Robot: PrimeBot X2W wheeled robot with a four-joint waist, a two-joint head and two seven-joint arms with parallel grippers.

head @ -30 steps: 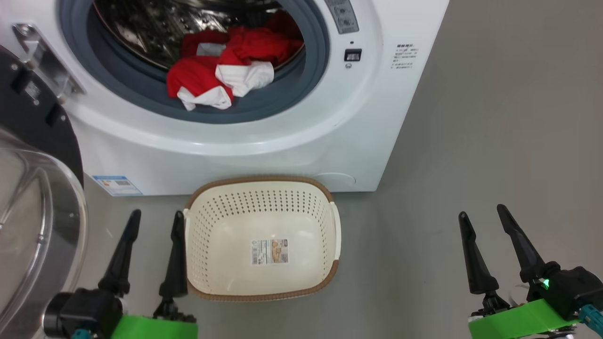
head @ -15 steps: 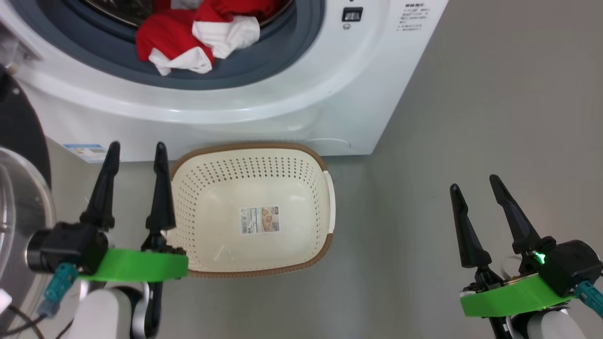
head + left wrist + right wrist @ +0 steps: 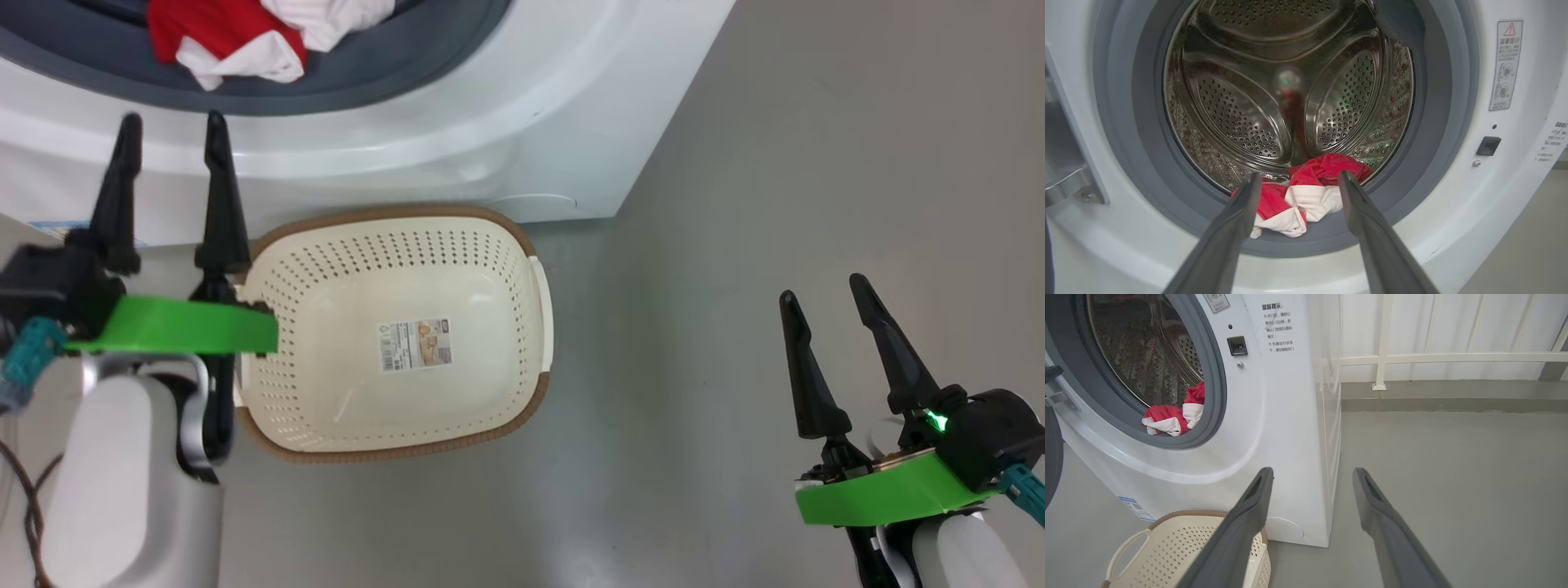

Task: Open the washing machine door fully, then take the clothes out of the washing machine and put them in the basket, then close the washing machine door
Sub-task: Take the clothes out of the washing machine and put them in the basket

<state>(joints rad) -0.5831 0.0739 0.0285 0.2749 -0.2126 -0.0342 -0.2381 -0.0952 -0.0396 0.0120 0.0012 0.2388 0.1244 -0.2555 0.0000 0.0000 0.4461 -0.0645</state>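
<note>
The washing machine [image 3: 531,98] stands open, and its steel drum [image 3: 1290,81] holds the red-and-white clothes [image 3: 1310,196] at the front lip on the grey rubber ring. My left gripper [image 3: 173,122] is open and raised in front of the machine's lower front, short of the clothes [image 3: 237,33]. In the left wrist view its fingers [image 3: 1229,237] frame the clothes. The black rim of the washing machine door [image 3: 1051,457] shows at the far left. The empty basket [image 3: 384,214] sits on the floor against the machine. My right gripper [image 3: 823,290] hangs open over bare floor to the right.
Grey floor [image 3: 735,204] stretches to the right of the machine. A white railing [image 3: 1412,357] and a low kerb run along the back wall. The door's metal hinge [image 3: 1069,183] juts out left of the opening. A dark cable [image 3: 33,523] hangs by my left forearm.
The head camera has tipped down and shifted, so the machine slid up the view. My left gripper has moved forward from beside the basket to the machine's front. The right gripper has barely moved.
</note>
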